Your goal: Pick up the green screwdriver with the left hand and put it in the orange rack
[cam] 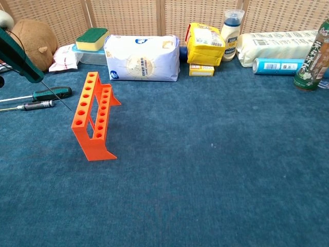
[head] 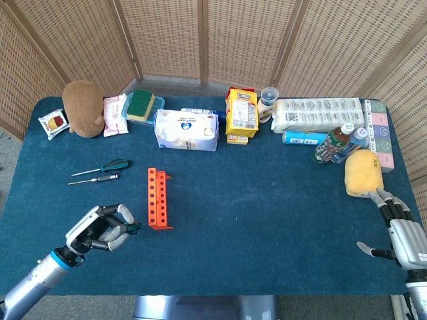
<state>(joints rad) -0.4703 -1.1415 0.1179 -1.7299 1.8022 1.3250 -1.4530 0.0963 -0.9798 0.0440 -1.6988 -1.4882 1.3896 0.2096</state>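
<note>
My left hand hovers over the table's front left and grips a green-handled screwdriver. In the chest view its thin shaft slants down to the right, with the tip just left of the orange rack. In the head view the hand is a short way left of the rack's near end. The rack stands upright with its rows of holes showing nothing in them. My right hand hovers at the front right edge with its fingers spread and nothing in it.
Two more screwdrivers lie left of the rack, one with a green-black handle and a thinner dark one. A brown plush, a white bag, yellow boxes, bottles and a yellow sponge line the back and right.
</note>
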